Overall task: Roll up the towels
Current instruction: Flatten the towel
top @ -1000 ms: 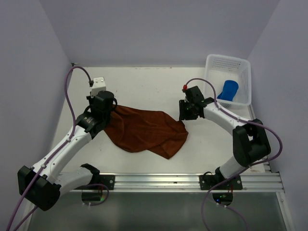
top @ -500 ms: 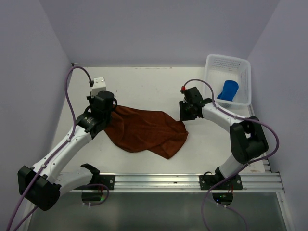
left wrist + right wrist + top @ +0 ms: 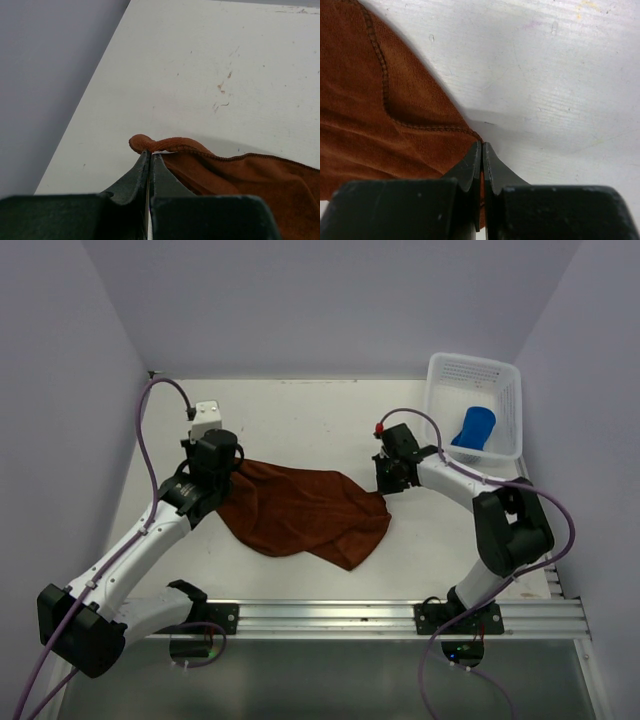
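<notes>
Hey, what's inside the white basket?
A rolled blue towel lies in the basket, near its front. Nothing else shows; the floor beneath the towel is covered.

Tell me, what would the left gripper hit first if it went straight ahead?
Beyond the corner of the rust-brown cloth towel it pinches, the left gripper probably meets only the white table; depth is unclear.

The left arm [image 3: 140,540] and the right arm [image 3: 455,480] are showing white tube-like links between bulky black joints. A thin purple-grey cable [image 3: 141,435] is looping along each one. The left wrist is carrying a small white box [image 3: 205,420], the right wrist a red cap [image 3: 381,425]. The fingers [image 3: 132,177] are appearing as dark, tapering wedges, and each base is ending in a black bracket [image 3: 205,618]
</notes>
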`<state>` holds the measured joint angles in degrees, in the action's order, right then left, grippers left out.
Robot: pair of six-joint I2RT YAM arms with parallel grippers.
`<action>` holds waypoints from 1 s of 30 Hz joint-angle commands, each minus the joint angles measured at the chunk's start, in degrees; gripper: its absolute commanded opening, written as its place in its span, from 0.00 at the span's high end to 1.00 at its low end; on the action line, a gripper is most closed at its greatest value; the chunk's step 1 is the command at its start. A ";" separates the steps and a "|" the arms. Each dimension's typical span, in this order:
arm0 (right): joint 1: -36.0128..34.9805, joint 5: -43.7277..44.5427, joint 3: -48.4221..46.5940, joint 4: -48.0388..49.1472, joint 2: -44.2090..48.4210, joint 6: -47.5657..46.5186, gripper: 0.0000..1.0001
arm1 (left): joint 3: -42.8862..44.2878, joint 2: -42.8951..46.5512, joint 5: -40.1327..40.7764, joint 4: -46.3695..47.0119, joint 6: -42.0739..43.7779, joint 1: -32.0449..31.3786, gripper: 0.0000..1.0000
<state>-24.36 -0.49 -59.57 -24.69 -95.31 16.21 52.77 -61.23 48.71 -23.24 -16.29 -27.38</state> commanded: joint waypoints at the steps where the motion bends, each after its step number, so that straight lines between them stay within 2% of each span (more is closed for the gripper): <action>1: -0.16 1.90 -3.87 -2.72 3.98 -0.91 1.00 | -0.65 0.06 -0.54 3.73 1.61 0.48 1.00; 13: 0.01 6.03 -17.58 -11.16 14.53 -3.64 1.00 | 1.71 0.85 2.53 2.41 3.11 0.66 1.00; 19: 0.71 7.26 -23.57 -13.54 17.08 -4.78 1.00 | 1.99 5.42 -4.31 2.41 3.46 2.68 1.00; 22: 1.68 6.91 -25.68 -14.60 19.10 -4.61 1.00 | -0.03 7.79 -12.56 5.22 7.93 3.99 1.00; 23: 2.12 6.04 -26.12 -14.69 20.32 -4.43 1.00 | -0.39 8.23 -18.85 5.58 8.81 5.13 1.00; 26: 2.82 4.89 -26.91 -15.39 21.56 -3.64 1.00 | -1.09 9.20 -30.91 6.72 10.93 8.46 1.00; 30: 3.35 2.69 -25.17 -15.57 24.11 -2.76 1.00 | -0.56 8.15 -38.93 6.10 14.51 11.72 1.00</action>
<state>-21.34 4.45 -83.72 -39.20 -73.67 12.99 52.23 -52.58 22.17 -20.18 -6.90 -18.02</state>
